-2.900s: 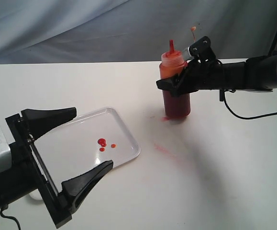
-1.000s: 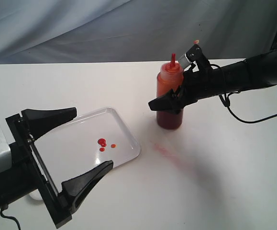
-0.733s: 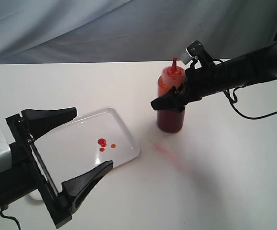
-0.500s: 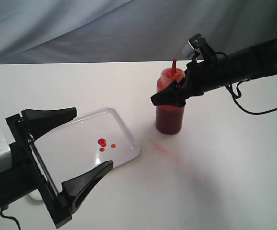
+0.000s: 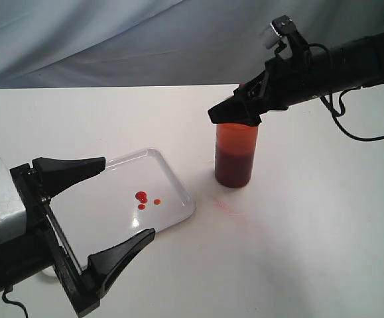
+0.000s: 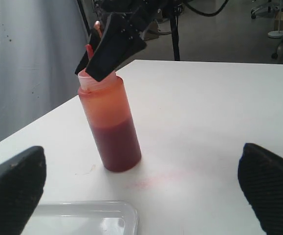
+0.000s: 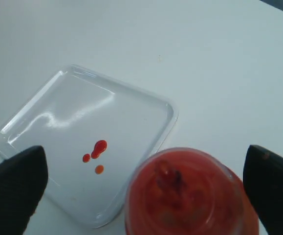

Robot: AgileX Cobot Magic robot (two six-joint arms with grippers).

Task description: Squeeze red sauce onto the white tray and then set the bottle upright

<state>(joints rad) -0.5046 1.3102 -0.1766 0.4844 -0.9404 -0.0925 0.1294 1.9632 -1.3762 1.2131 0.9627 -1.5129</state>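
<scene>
Glossy, smooth plastic on the white tray (image 5: 168,179). Translucent orange-tinted plastic, smooth-walled, for the bottle (image 5: 235,142). Wet, shiny drops of red sauce (image 5: 140,197). Matt white worktop (image 5: 311,232). Soft grey cloth backdrop (image 5: 112,40), loosely creased.

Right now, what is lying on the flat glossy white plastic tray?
Three small drops of dark-red sauce sit on the white tray. The open left gripper hides its near end in the exterior view.
</scene>
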